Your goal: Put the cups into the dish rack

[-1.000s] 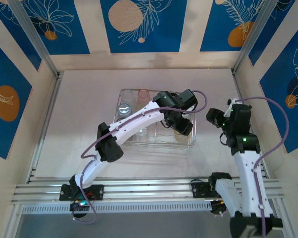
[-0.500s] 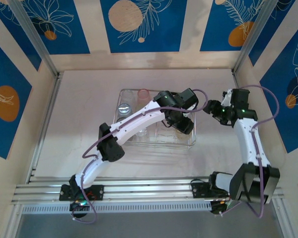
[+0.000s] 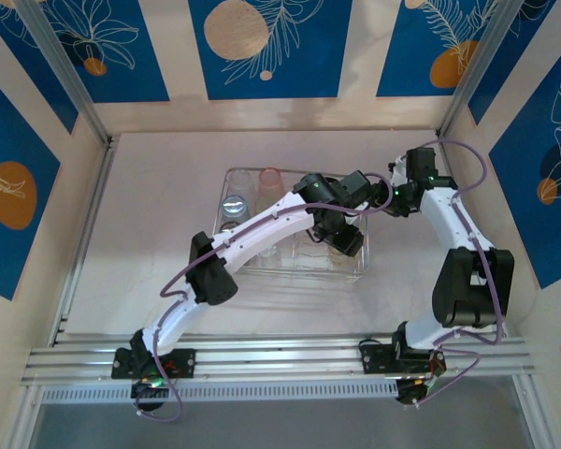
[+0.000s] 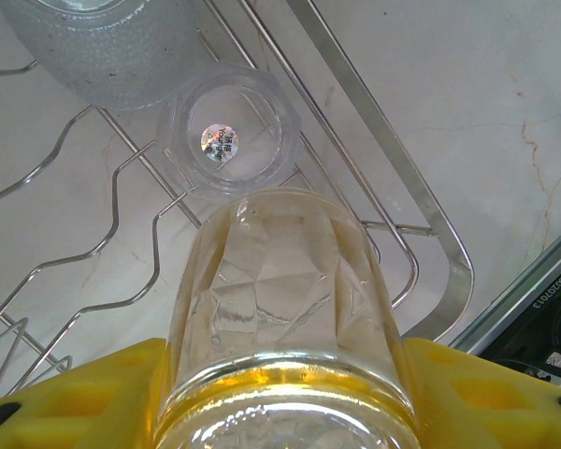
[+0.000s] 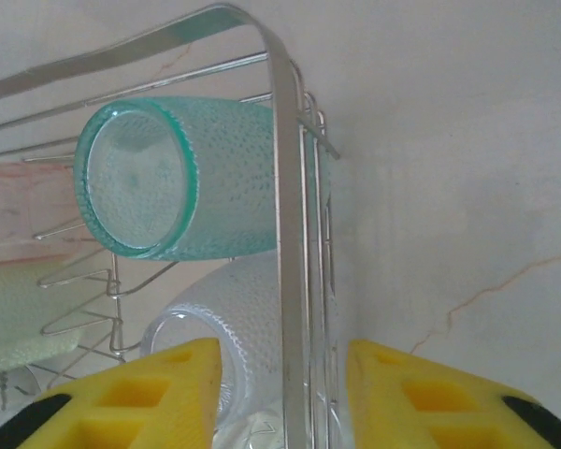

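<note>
- Left wrist view: a faceted cup [image 4: 280, 299], clear with an amber cast at its near end, is clamped between the yellow fingers [image 4: 93, 393] of the left gripper [image 4: 285, 360]. It is held over the dish rack [image 4: 393, 168].
- Collision is judged the main risk. An upturned clear cup [image 4: 229, 140] with a sticker on its base sits directly ahead of the held cup, and a grey pebbled cup [image 4: 103, 47] lies just beyond. Either could be knocked or tipped if the held cup is pushed straight forward.
- The held cup is close to the rack's corner rim. If it is released too far outward, it could catch on the wire or roll onto the table [image 4: 505, 94].
- A slip is also possible, since smooth plastic is gripped at one end only.
- Right wrist view: the right gripper [image 5: 282, 365] is seen with its jaws apart and nothing clamped. The rack's rim runs through the gap between them.
- If the jaws were brought together here, wire rather than a cup would be caught, and the rack could be dragged.
- A teal cup [image 5: 187, 178] stands upside down inside the rim, ahead of the fingers. A frosted cup [image 5: 224, 327] lies beneath it, nearer the fingers.
- Top external view: the left arm [image 3: 262, 229] and the right arm [image 3: 453, 229] converge at the rack's right end, so contact between them is a further hazard.
- A pink cup [image 3: 269, 176] and another clear cup [image 3: 234, 208] stand at the rack's far left, well apart from both grippers.
</note>
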Action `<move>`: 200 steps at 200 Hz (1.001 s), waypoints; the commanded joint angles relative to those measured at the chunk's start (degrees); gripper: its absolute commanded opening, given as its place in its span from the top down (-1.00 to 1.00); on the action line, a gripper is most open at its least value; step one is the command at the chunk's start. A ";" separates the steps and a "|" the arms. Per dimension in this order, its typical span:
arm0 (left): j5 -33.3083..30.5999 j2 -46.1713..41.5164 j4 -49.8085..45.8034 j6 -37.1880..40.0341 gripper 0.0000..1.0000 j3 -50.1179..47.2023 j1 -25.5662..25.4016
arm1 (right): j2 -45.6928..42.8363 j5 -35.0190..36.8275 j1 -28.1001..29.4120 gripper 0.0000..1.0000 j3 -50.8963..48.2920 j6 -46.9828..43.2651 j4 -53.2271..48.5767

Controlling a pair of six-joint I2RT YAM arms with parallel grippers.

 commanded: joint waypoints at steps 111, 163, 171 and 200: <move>-3.00 -0.69 -3.69 5.52 0.94 -4.88 0.08 | 3.16 0.47 3.77 0.90 1.23 0.96 -0.17; -2.83 -0.25 -3.63 6.03 0.94 -5.13 0.40 | 3.32 1.03 4.50 0.91 1.56 1.64 0.04; -2.66 -0.07 -3.13 5.68 0.89 -5.16 0.38 | 3.37 0.96 4.59 0.91 1.58 1.75 0.10; -1.17 0.97 -1.34 4.95 0.67 -5.10 0.31 | 3.51 -0.05 4.64 0.90 1.49 2.30 0.50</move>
